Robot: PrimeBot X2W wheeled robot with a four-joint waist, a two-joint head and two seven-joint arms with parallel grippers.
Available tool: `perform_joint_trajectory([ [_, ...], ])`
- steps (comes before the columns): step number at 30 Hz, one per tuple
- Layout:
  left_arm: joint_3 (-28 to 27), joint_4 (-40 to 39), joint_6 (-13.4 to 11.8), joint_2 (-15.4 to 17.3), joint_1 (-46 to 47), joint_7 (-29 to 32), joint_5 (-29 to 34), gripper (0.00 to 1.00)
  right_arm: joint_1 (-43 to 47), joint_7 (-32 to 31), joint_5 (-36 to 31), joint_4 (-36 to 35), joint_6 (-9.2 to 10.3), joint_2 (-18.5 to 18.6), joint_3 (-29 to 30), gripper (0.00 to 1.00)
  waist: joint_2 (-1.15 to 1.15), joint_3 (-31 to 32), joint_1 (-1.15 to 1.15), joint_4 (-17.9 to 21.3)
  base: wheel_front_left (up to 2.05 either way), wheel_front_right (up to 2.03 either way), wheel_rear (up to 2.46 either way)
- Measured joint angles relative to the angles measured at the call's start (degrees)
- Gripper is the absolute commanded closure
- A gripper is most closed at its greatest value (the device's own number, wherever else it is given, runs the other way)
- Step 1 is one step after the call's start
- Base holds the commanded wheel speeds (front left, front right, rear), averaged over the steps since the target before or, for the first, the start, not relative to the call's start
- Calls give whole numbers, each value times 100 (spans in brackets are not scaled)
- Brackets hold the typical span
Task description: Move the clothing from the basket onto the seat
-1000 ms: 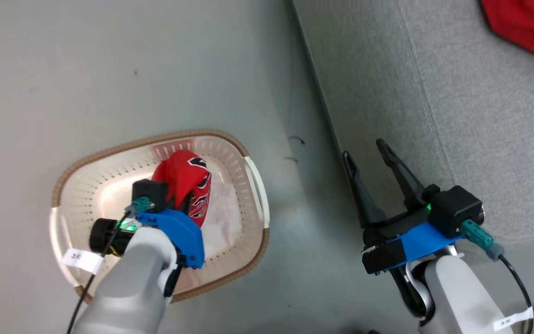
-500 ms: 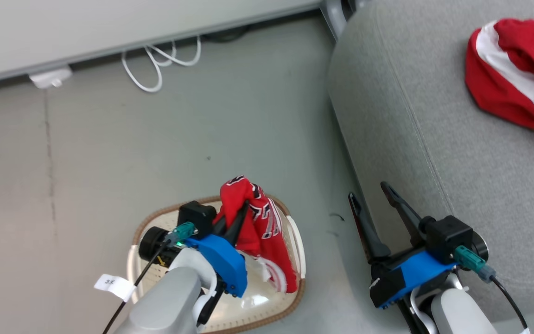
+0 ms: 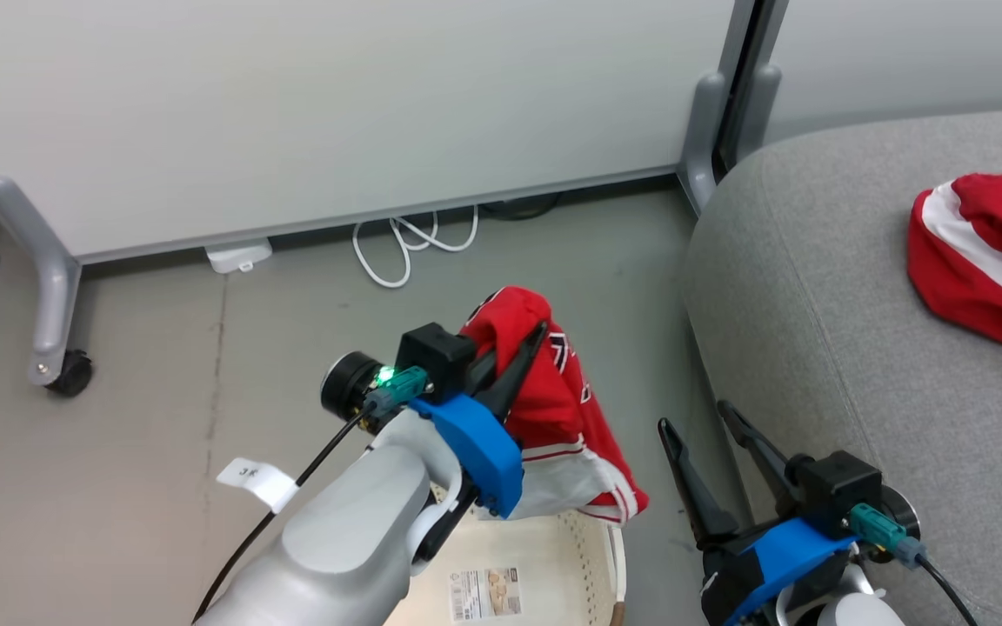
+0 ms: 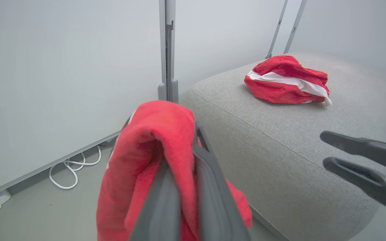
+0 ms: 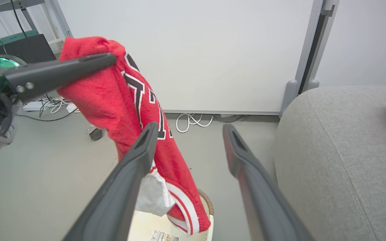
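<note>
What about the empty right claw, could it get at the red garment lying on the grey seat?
Probably yes. The right claw is open and holds nothing, beside the seat, and bare cushion lies between it and the red garment; it looks a fair stretch.

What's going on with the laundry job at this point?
The left gripper is shut on the red jersey and holds it up in the air, its lower hem hanging over the basket on the floor. The right gripper is open and holds nothing, poised beside the front edge of the seat. A red-and-white garment already lies on the seat, so the jersey is the piece not yet delivered.
</note>
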State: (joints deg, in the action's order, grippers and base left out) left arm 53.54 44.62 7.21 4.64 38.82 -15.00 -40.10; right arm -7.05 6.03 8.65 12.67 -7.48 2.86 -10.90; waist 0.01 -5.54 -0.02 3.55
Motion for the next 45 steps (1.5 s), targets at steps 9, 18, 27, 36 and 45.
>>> perform_joint_trajectory([
  [9,421,-85,22,-45,628,2,-200,100,155,-108,10,-64,0,0,-31,0,0,312,1,-129,0,0,0],
  [18,733,-197,23,-112,923,55,-605,100,254,-186,42,-98,0,0,-68,0,0,504,1,-173,0,0,0],
  [27,1005,-198,23,-134,987,53,-887,100,265,-218,51,-129,0,0,-88,0,0,531,1,-168,0,0,0],
  [36,1127,-152,23,-144,1050,27,-1033,100,-49,-250,24,37,0,0,-314,0,0,531,2,-139,0,0,0],
  [45,1244,-196,23,-163,1092,18,-1092,100,-824,-300,143,876,0,0,-612,0,0,506,2,-181,0,0,0],
])
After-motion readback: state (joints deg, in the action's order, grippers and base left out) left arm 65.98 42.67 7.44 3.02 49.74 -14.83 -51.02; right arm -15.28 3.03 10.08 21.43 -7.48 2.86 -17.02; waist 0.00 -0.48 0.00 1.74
